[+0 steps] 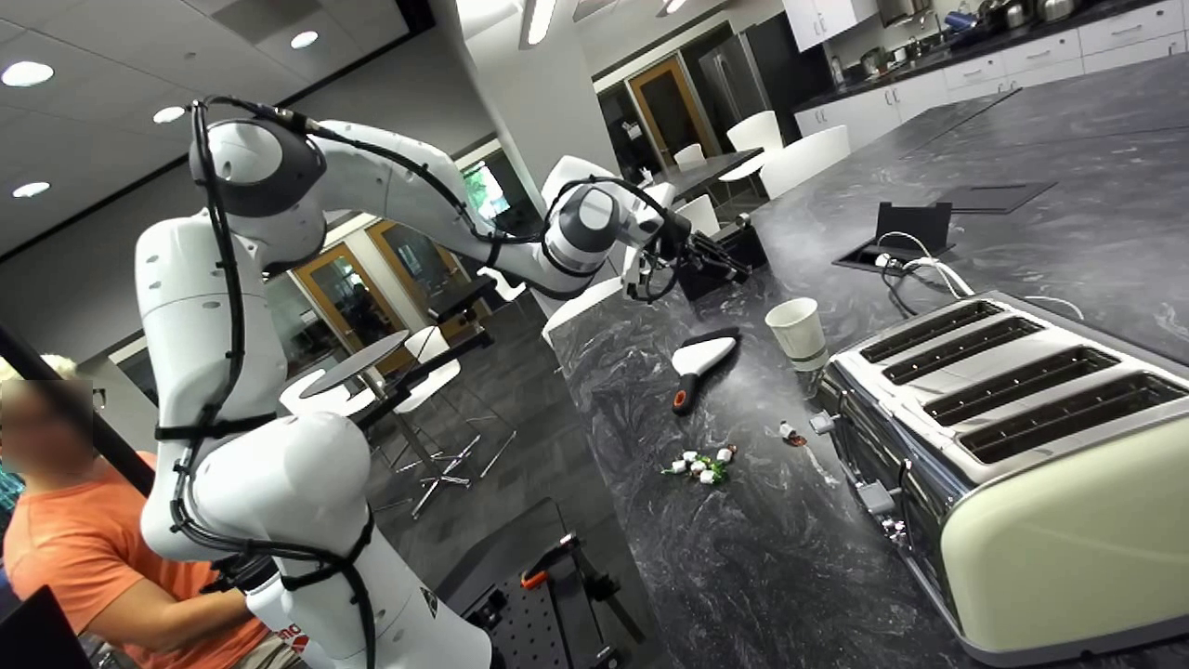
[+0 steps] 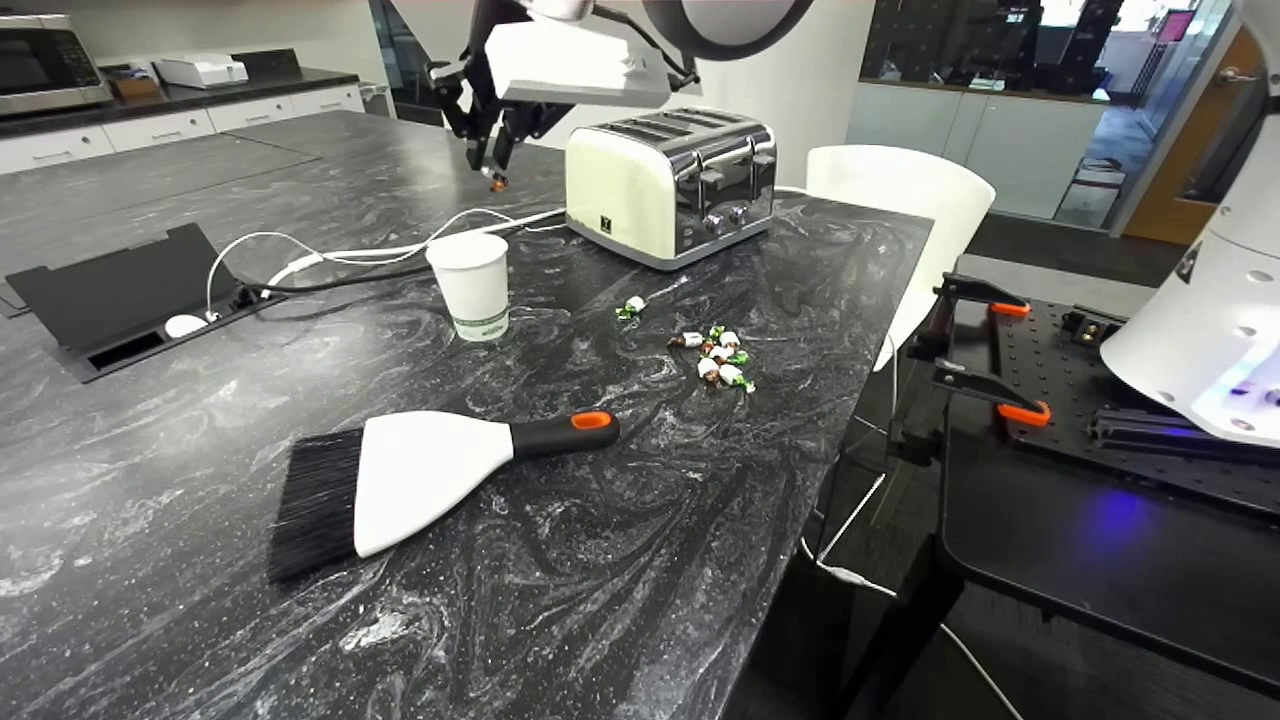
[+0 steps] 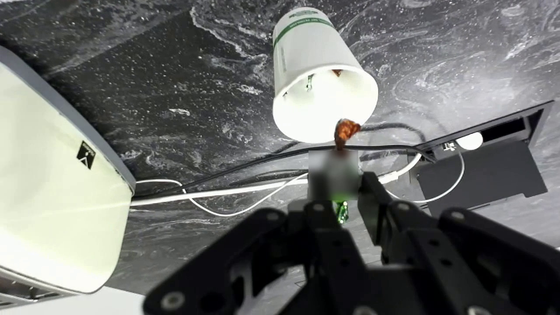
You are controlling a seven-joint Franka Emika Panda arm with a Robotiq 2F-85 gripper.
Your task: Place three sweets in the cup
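The sweets are small white lumps with green and brown wrapper ends. Several lie in a pile (image 2: 718, 358), also seen in an exterior view (image 1: 701, 465). One lone sweet (image 2: 632, 308) lies between pile and toaster. The white paper cup (image 2: 472, 290) stands upright, also in an exterior view (image 1: 797, 330). In the wrist view the cup (image 3: 310, 52) shows green and brown wrapper bits inside, partly washed out by glare. My gripper (image 3: 343, 186) is shut on a sweet (image 3: 346, 130), its middle blurred. In an exterior view the gripper (image 2: 492, 150) holds it above table height, apart from the cup.
A cream and chrome toaster (image 2: 620, 190) stands close to the cup. White and black cables (image 2: 350, 256) run from an open table outlet (image 2: 120, 285) behind the cup. A white and black brush (image 2: 430, 470) lies in front. A person (image 1: 102, 530) sits behind the arm.
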